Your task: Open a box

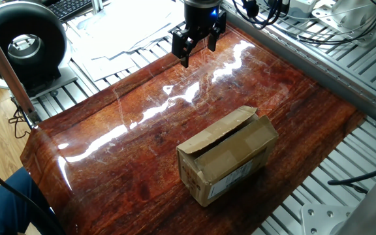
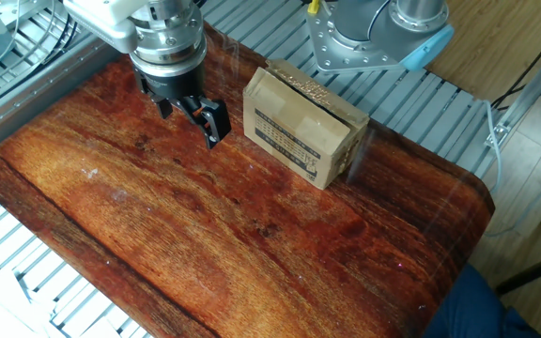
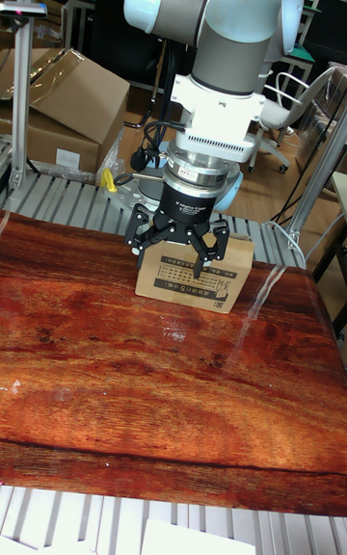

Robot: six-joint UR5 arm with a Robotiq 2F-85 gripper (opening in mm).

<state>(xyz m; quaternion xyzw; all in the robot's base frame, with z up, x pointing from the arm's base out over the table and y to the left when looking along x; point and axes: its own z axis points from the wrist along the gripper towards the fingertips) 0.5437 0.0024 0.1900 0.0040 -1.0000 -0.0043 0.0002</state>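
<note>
The box is a small brown carton lying on the wooden table, near the edge by the robot base. Its top flaps are slightly ajar, with one long flap lifted a little. A printed label shows on its long side. My gripper hangs open and empty above the far side of the table, well apart from the box. In the other fixed view the gripper sits just left of the box with a clear gap. In the tall view the gripper stands in front of the box, partly hiding it.
Slotted aluminium rails surround the table. A black round device and loose papers lie beyond the far corner. The robot base stands just behind the box. Someone's blue-clad leg is at one table corner. Large cartons sit in the background.
</note>
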